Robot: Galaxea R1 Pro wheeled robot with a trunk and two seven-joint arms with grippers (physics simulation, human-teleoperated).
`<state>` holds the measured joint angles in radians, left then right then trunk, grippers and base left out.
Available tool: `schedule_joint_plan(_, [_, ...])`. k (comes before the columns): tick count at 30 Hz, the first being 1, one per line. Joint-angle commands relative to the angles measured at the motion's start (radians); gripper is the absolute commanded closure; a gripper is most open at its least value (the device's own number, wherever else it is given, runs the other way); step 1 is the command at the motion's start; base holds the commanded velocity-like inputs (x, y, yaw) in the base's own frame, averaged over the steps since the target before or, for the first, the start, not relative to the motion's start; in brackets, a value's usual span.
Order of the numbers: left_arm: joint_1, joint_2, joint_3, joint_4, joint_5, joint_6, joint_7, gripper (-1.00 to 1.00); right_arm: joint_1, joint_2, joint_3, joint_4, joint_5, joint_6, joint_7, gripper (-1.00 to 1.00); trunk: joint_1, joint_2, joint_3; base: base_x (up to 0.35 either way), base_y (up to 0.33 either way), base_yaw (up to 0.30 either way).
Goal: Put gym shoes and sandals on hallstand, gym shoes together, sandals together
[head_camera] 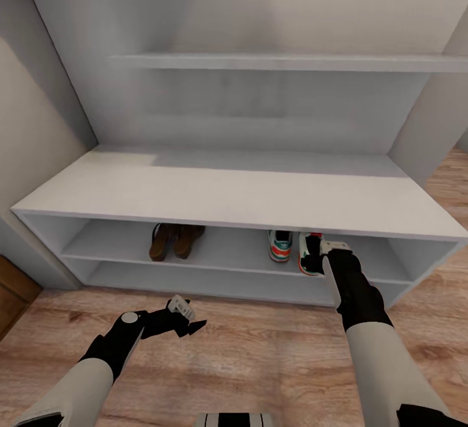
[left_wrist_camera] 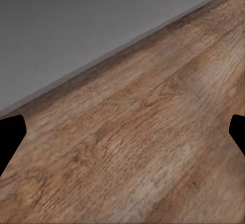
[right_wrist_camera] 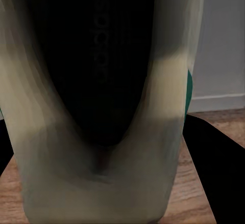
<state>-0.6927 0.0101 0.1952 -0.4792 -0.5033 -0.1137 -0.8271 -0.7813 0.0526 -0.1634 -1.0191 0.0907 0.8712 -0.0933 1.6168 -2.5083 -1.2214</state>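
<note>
— Grey hallstand (head_camera: 214,196) ahead of us, wood-plank corridor floor (head_camera: 260,342) in front. Where do our shoes lie?

— All on the upper open shelf. Second gym shoe (head_camera: 310,253) is far right, heel toward us, long axis running near to far, and our right gripper (head_camera: 323,259) is on its heel. First gym shoe (head_camera: 281,245) sits just to its left, parallel, a narrow gap between. The two sandals (head_camera: 174,241) lie together further left on the same shelf.

— Is the right gripper clamped?

— We judge so: in the right wrist view the shoe's dark inside and pale collar (right_wrist_camera: 97,81) sit right between the fingers, so it is gripping the shoe. Whether the sole already rests on the shelf we cannot tell.

— And the left?

— Left gripper (head_camera: 185,316) hovers low over the floor, well apart from the rack, fingers spread wide, holding nothing.

— Next move?

— Right arm is the one: keep hold and push the shoe further in onto the shelf, then release.
</note>
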Motion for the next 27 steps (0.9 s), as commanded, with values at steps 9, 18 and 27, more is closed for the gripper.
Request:
schedule_joint_plan(9, [-0.001,-0.001,0.007,0.0,-0.011,-0.009,-0.004,-1.0,-0.001,0.001,-0.002,-0.001,0.009,0.004,0.004,1.0,0.0,0.0,-0.001,0.097,0.003,0.0])
schedule_joint_plan(18, [-0.001,-0.001,0.007,0.001,-0.011,-0.009,-0.004,-1.0,-0.001,0.001,-0.002,-0.001,0.009,0.004,0.003,1.0,0.0,0.0,-0.001,0.093,-0.042,0.0])
schedule_joint_plan(27, [-0.001,-0.001,0.007,0.001,-0.011,-0.009,-0.004,-1.0,-0.001,0.001,-0.002,-0.001,0.009,0.004,0.004,1.0,0.0,0.0,-0.001,0.014,-0.011,0.0])
